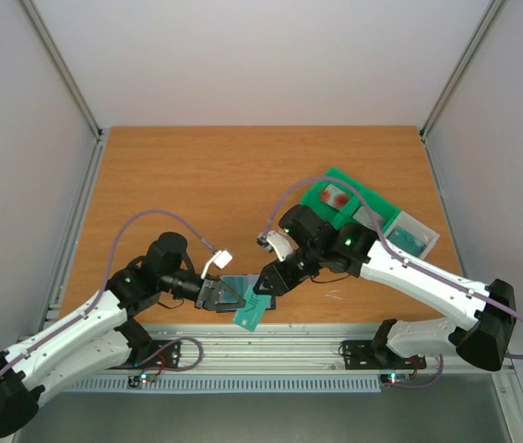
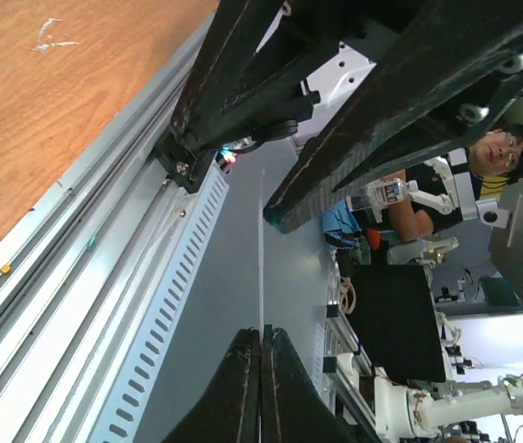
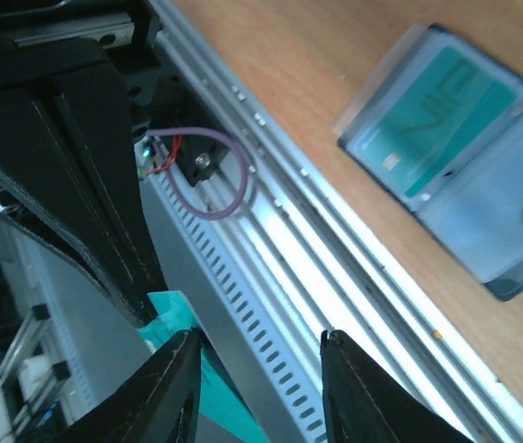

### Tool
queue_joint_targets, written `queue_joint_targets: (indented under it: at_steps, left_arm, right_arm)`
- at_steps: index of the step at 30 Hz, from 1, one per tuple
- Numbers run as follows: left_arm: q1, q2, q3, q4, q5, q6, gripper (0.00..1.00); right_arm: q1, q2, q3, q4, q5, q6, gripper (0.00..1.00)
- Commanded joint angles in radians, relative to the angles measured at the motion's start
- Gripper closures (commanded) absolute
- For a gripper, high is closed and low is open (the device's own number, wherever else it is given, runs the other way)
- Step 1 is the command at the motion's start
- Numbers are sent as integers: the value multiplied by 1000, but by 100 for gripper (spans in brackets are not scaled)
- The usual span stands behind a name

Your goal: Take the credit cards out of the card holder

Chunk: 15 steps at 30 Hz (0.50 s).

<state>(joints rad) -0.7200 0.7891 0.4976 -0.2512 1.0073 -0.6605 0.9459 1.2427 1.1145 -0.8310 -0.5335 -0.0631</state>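
- Left pincer (image 2: 261, 349): fingers pressed together on a teal card (image 1: 253, 316). In its wrist view the card shows edge-on as a thin line.
- The teal card sticks out past the table's (image 1: 196, 175) near edge, over the front rail.
- Right pincer (image 3: 261, 343): fingers spread, the teal card between them, not yet gripped. The teal card is just beside its left finger.
- Card holder (image 3: 450, 157): lies open and flat on the table by the front rail, off to the side of the right pincer and not touched by it. A pocketed card (image 3: 445, 106), also teal, shows in one panel.

Slate-blue card holder (image 3: 499, 220) lies open on wood; teal credit card (image 3: 445, 103) pocketed.
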Motion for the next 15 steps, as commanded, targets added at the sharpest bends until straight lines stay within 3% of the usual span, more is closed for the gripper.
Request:
queue_joint_targets:
  at_steps: [1,8,11,15]
  left_arm:
    - [-8,-20,35,20,41,16,100]
    - [-8,-20,27,40,36,10,100]
    - [-7,-24,33,19,15,18,99]
    - [-7,-39,59,-71,-62,58,87]
  right_arm:
    - [-7,13,14,12,-141,-31,65]
    - [-28,20,-22,58,-237,-33,98]
    - [-36,-7,-55,112,-286,-9,99]
    - [-47,-38,-97,168,-282,34,99]
